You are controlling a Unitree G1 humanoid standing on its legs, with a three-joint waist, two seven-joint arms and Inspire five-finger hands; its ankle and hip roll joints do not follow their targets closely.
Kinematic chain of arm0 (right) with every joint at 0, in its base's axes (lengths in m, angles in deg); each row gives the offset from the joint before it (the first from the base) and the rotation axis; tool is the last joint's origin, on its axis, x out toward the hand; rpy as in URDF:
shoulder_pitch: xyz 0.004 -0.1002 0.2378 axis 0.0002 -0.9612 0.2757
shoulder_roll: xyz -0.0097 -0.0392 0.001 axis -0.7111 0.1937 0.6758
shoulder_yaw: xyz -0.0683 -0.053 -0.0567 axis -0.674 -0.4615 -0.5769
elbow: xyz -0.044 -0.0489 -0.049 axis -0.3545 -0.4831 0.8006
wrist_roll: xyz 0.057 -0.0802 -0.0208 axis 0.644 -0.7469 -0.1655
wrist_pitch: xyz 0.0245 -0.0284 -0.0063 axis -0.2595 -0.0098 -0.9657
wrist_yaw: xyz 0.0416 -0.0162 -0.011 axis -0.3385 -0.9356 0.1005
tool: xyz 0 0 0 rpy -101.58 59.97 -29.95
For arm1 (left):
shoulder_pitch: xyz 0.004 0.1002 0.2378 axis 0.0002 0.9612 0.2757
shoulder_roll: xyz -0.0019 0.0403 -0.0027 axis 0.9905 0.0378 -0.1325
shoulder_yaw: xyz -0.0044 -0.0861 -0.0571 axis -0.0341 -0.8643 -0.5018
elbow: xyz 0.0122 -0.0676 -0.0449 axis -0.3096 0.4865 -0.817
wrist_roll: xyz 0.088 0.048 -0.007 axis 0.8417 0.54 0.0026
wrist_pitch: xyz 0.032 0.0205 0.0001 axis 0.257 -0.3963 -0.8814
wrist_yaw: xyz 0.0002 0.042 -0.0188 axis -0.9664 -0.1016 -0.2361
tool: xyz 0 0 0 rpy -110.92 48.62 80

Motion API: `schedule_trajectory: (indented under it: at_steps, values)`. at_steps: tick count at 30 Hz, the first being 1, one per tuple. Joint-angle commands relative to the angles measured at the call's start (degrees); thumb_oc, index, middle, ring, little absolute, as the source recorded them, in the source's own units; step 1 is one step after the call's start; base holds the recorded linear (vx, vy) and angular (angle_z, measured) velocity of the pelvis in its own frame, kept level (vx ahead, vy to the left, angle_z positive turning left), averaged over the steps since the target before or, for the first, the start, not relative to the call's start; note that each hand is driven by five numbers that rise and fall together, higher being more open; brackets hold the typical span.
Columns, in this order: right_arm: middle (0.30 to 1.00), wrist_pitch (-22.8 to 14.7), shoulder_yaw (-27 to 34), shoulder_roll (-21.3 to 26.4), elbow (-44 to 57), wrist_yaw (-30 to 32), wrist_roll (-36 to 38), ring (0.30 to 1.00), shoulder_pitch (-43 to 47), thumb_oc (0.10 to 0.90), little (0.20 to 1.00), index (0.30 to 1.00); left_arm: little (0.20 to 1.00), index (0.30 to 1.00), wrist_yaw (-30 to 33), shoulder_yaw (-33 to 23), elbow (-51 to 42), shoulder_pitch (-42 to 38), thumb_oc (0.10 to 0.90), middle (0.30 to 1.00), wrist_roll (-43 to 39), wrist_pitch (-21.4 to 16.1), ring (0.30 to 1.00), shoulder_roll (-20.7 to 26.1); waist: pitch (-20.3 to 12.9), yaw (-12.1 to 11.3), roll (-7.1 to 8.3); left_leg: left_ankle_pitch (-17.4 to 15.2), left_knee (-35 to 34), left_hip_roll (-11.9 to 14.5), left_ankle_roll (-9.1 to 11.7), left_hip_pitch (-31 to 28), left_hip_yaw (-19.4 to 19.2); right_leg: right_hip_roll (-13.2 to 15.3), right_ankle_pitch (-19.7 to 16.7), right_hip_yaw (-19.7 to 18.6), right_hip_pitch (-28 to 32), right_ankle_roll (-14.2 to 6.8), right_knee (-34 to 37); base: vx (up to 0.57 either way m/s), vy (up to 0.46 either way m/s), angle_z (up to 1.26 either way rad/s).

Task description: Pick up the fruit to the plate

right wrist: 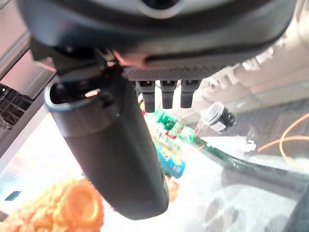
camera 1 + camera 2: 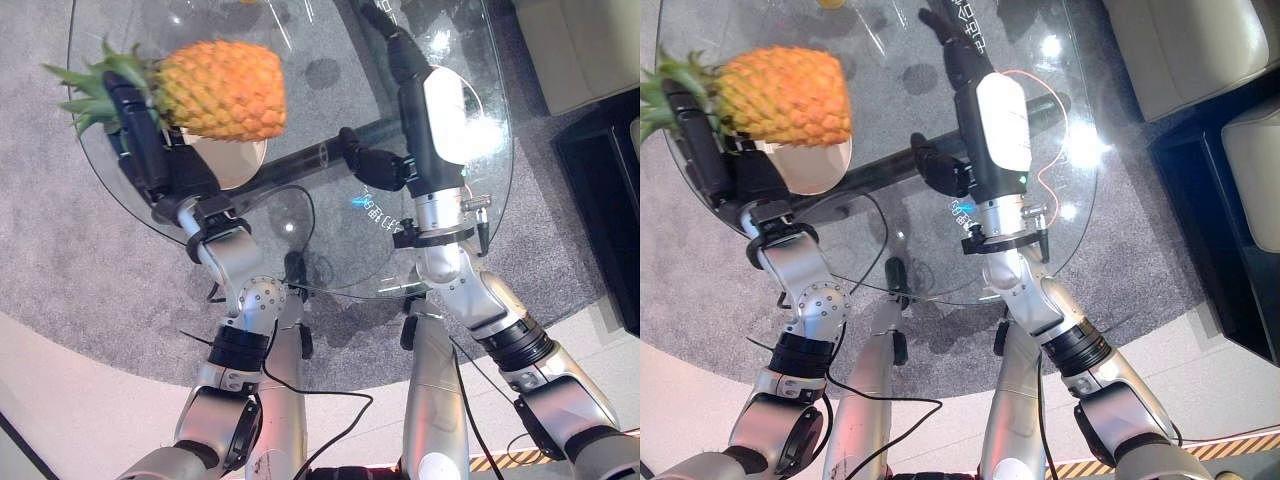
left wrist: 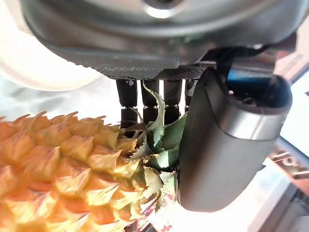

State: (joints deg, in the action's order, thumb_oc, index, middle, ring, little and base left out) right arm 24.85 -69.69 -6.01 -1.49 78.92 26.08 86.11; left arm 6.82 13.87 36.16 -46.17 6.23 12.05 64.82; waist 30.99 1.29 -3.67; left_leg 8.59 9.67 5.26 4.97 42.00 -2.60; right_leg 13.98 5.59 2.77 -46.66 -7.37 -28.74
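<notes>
Table: a round table with a clear glass top point(image 2: 470, 60); a dark bar point(image 2: 300, 155) of its frame shows through the glass.
Floor under the table: a grey carpet with short pile point(image 2: 50, 250), seen also through the glass.
Floor near the camera: a pale smooth floor point(image 2: 80, 400) that meets the carpet along a curved edge.
Furniture on the right: a light beige upholstered seat point(image 2: 1185, 45) and a black low cabinet point(image 2: 610, 190) just beside the carpet.
Light: bright spots of lamp reflection point(image 2: 1085, 145) lie on the glass.
</notes>
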Motion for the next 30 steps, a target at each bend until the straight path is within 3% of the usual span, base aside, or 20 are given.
schedule_trajectory:
  at_steps: [1, 11, 24, 30]
  values:
    - [0.900, -3.7, 2.0, -1.7, 5.1, 2.9, -2.7, 0.900, 4.9, 0.800, 0.900, 0.900, 0.200, 0.300, -1.1, 0.4, -8.7, -7.2, 0.100, 0.300, 10.1, -5.9, 0.300, 3.0, -1.2, -1.3, 0.40, -4.9, 2.1, -2.7, -0.9, -1.1, 0.2, -1.0, -6.2, 3.9, 3.8, 0.3, 10.0, 0.00, 0.000, 0.00]
    - [0.900, -3.0, 2.2, -1.5, 4.8, 3.6, -2.5, 0.900, 5.1, 0.800, 0.900, 0.900, 0.200, 0.300, 2.4, 0.2, -8.7, -7.4, 0.100, 0.300, 15.3, -6.0, 0.300, 3.4, -1.2, -1.3, 0.46, -5.0, 2.4, -2.7, -0.8, -0.9, 0.3, -0.9, -6.2, 3.9, 3.7, 0.3, 9.9, 0.00, 0.000, 0.00]
    - [0.900, -2.4, 8.1, 0.1, -2.8, 16.5, 5.3, 0.900, 1.1, 0.800, 0.900, 0.900, 0.200, 0.300, 24.3, -2.0, -1.6, -10.3, 0.100, 0.300, 46.0, -2.0, 0.300, 9.0, -1.2, -0.1, 0.54, -5.3, 3.0, -2.2, -0.6, -0.7, -0.2, -1.4, -5.7, 3.0, 2.8, 0.5, 8.7, 0.00, 0.000, 0.00]
    - [0.900, -1.1, 10.7, 2.7, -7.8, 21.3, 9.1, 0.900, 1.2, 0.800, 0.900, 0.900, 0.200, 0.300, 29.1, -3.2, 4.2, -12.0, 0.100, 0.300, 50.3, -2.2, 0.300, 12.3, -1.2, 0.3, 0.27, -5.0, 2.9, -1.8, -0.4, -0.5, -0.6, -1.6, -5.9, 2.6, 2.2, 0.7, 8.6, 0.00, 0.026, -0.01]
